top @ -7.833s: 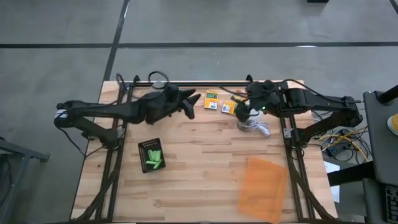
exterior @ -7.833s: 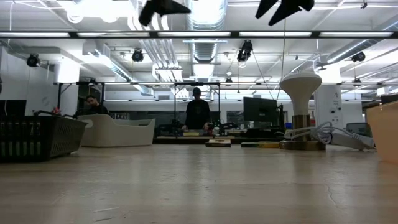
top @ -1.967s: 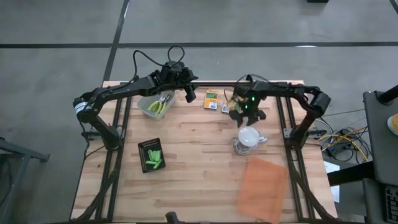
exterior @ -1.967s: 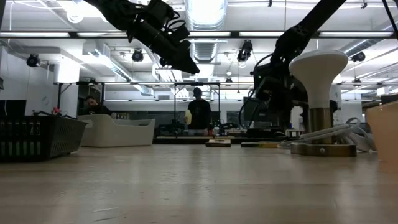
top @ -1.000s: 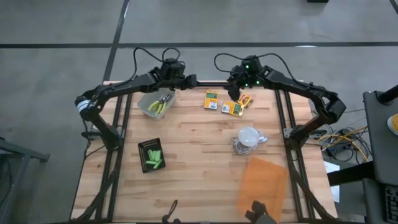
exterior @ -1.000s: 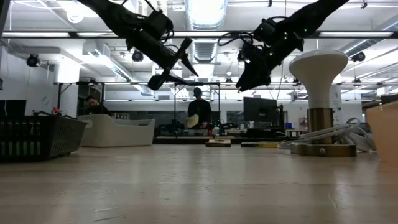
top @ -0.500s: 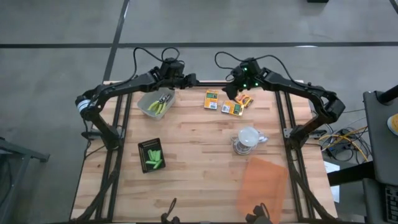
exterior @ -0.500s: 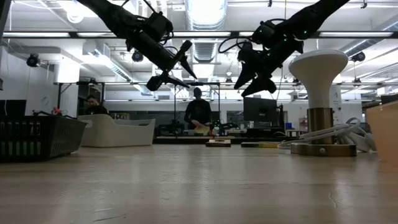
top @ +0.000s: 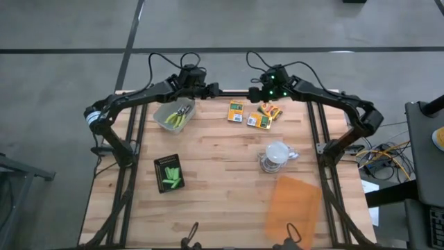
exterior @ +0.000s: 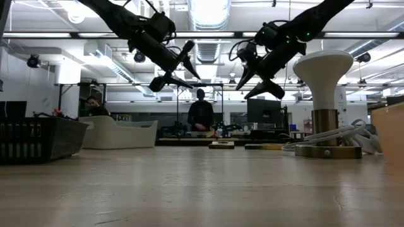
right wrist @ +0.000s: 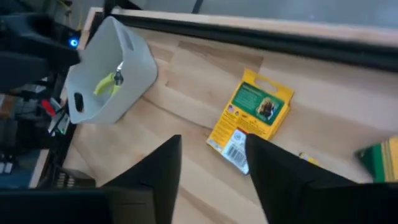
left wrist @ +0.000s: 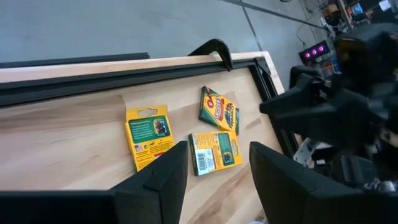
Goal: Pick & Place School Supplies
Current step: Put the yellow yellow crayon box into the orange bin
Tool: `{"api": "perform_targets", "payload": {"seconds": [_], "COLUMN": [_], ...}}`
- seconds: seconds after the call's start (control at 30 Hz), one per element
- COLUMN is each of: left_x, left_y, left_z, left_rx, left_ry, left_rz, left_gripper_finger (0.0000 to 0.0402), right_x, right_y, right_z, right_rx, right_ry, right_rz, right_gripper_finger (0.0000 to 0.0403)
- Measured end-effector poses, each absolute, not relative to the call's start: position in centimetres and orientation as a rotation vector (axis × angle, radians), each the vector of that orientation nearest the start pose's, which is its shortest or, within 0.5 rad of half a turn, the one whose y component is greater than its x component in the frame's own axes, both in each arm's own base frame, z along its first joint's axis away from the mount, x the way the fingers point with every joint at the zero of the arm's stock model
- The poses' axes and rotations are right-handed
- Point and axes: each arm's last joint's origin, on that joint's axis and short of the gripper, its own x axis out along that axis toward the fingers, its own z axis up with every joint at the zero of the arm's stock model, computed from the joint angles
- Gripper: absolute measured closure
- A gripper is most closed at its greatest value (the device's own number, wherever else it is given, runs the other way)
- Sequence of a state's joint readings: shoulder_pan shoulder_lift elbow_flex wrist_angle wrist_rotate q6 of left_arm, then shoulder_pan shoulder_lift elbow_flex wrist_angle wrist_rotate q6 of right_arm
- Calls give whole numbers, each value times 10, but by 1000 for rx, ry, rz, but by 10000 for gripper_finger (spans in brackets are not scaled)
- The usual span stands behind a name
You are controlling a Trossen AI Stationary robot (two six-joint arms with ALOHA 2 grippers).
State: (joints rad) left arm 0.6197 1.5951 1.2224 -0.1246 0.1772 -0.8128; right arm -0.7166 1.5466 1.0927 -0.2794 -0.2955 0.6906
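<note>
Orange-yellow boxes [top: 252, 114] lie upper centre — right gripper [top: 258, 93] hovers above, fingers parted, holding nothing; left gripper [top: 209, 89] likewise. Closing off-centre could merely push one flat box sideways.

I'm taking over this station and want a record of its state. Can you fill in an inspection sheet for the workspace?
Surface: wooden table, bare in the middle.
Job's things: three crayon boxes near the far edge; green sticks in the black tray; yellow-green-handled tools in the translucent bin.
Clutter: orange sheet; white lamp.
Grippers: left gripper raised above the bin, jaws open, empty; right gripper raised above the boxes, jaws open, empty.
Cables: white cord beside the lamp base.
Surroundings: people at benches behind the table.
</note>
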Motion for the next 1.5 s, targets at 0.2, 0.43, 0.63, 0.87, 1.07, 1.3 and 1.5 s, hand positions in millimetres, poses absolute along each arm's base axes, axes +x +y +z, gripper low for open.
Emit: {"api": "perform_targets", "payload": {"seconds": [0.2,0.43,0.63,0.87,1.07,1.3,1.5], "left_x": [297,297,304,325,332,337,340], "left_y": [205,206,210,223,241,251,256], "left_z": [288,289,284,236,202,198,197], "left_rx": [-978,-975,-980,-1180,-1305,-1324,-1289], "left_ry": [265,257,234,336,391,366,359], "left_rz": [593,593,564,464,508,548,577], "left_gripper_finger": [225,225,225,225,225,225,225], "right_x": [258,264,265,266,267,278,283], "right_y": [-212,-211,-212,-211,-211,-220,-232], "right_z": [242,244,249,249,245,207,175], "right_rx": [1051,1040,1033,1009,1002,1089,1129], "right_ry": [502,472,454,470,485,599,660], "right_rz": [-673,-657,-653,-635,-634,-588,-600], "right_gripper_finger": [310,389,390,391,391,391,391]}}
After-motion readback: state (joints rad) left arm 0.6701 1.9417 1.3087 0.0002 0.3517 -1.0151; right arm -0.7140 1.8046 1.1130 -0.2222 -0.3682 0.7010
